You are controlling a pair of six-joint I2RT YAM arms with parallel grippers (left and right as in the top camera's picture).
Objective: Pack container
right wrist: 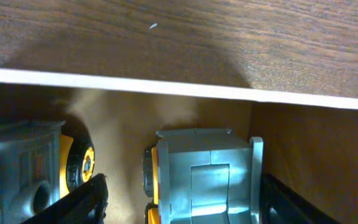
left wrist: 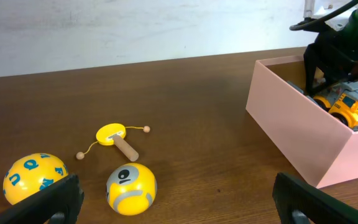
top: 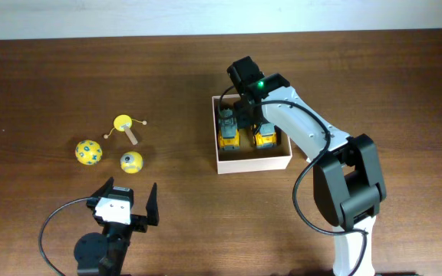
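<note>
Step in hand, by judgement: loading the container (top: 253,162), part done; two toy trucks lie inside it and three toys lie out on the bench (top: 175,61).

Container: right of centre on the bench, open-topped, well apart from the loose toys; square, shallow, thin cardboard, pink outside, tan inside; probably light enough to slide if knocked.

Right jaws: low inside the container near its far wall, parted and straddling the grey-bodied truck (right wrist: 204,180); a clear gap shows on one side, so nothing is gripped; the truck appears to rest on the box floor. The second truck (right wrist: 23,174) lies just beside it; both are blocky moulded plastic, yellow and grey.

Left jaws: hovering at the near left of the bench, spread wide, empty.

Next move, by judgement: the right jaws stay low in the container and close; the left jaws, being nearest, take a loose toy.

Loose toys: grey-marked ball (top: 131,162) and blue-marked ball (top: 87,152), smooth, round, liable to roll; paddle drum (top: 125,125), a yellow disc on a wooden handle with beads on strings, low-lying and awkward to pinch.
</note>
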